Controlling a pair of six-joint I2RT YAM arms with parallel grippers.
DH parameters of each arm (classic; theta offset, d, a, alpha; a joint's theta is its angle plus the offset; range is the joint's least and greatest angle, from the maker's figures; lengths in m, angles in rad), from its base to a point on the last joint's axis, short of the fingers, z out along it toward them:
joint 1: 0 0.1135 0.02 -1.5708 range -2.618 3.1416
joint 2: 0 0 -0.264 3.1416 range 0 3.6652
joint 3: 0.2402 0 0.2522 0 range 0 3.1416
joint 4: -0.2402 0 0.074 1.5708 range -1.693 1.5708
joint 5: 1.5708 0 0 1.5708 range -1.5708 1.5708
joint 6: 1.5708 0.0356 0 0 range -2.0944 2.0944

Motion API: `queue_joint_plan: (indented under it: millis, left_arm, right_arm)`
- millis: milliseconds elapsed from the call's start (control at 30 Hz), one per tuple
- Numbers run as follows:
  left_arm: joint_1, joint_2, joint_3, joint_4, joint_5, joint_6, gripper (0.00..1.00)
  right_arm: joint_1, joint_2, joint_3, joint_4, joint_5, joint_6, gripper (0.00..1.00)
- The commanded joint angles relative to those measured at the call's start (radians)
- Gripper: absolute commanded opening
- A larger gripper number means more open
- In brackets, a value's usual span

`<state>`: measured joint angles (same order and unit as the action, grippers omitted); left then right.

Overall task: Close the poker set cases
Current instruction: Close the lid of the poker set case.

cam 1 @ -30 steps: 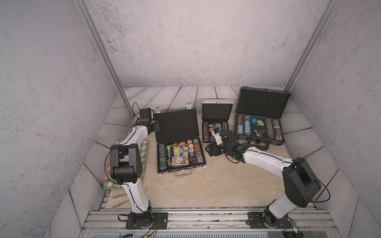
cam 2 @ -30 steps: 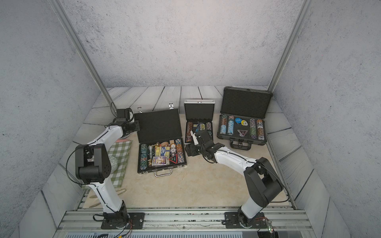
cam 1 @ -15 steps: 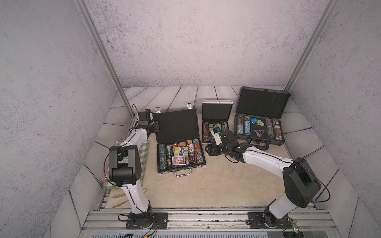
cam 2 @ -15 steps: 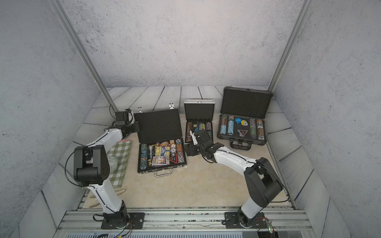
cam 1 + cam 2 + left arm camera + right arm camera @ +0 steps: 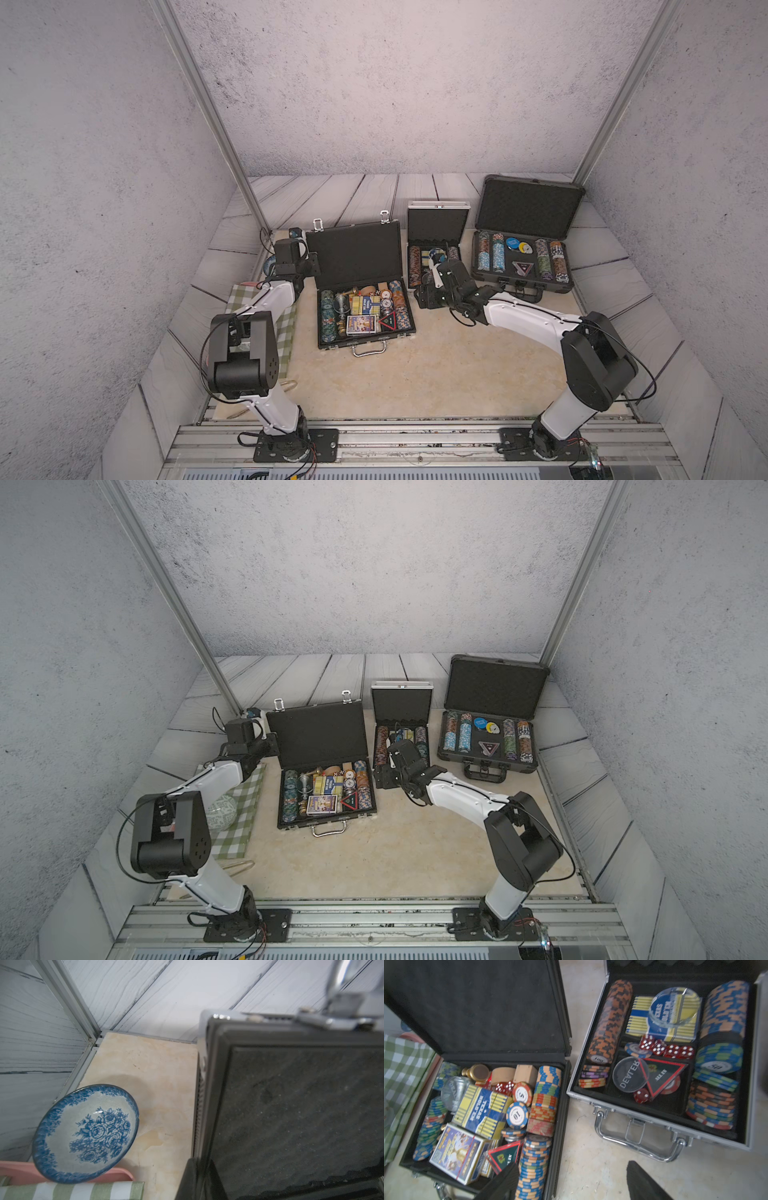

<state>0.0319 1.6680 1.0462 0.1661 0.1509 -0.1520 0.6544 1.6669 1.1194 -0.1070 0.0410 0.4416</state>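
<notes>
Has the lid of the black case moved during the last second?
Yes. The black case lid still stands open, but its top edge is now slightly lower against the grey planks behind.

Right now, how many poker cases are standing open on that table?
3, all open. The black flat case is on the left, the small silver case in the middle, the larger dark-grey case on the right, set farther back. No other case shows.

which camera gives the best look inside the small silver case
The right wrist view: the silver case fills half the frame, with dice and the dealer button readable. In both top views it is small and the right arm covers part of its tray. The left wrist view misses it.
</notes>
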Motion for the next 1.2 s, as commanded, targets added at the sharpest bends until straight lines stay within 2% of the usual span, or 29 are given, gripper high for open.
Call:
queue_joint_plan:
  millis: [0, 500, 800, 967, 1167]
  left_arm:
    - [-0.013, -0.040, -0.033, 0.053, 0.107, -0.072, 0.04]
    - [-0.024, -0.139, -0.131, 0.039, 0.086, -0.091, 0.02]
    - [-0.024, -0.170, -0.141, 0.011, 0.073, -0.076, 0.02]
    - [-0.026, -0.166, -0.140, 0.008, 0.074, -0.071, 0.01]
    - [-0.027, -0.164, -0.140, 0.007, 0.072, -0.066, 0.01]
  right_arm:
    - [0.004, 0.053, 0.073, 0.038, 0.075, -0.025, 0.82]
    - [-0.022, 0.309, 0.394, 0.062, 0.055, -0.210, 0.68]
    - [-0.029, 0.350, 0.405, 0.192, 0.054, -0.278, 0.54]
    - [-0.030, 0.379, 0.415, 0.259, 0.007, -0.301, 0.50]
    - [-0.039, 0.428, 0.475, 0.239, 0.001, -0.305, 0.48]
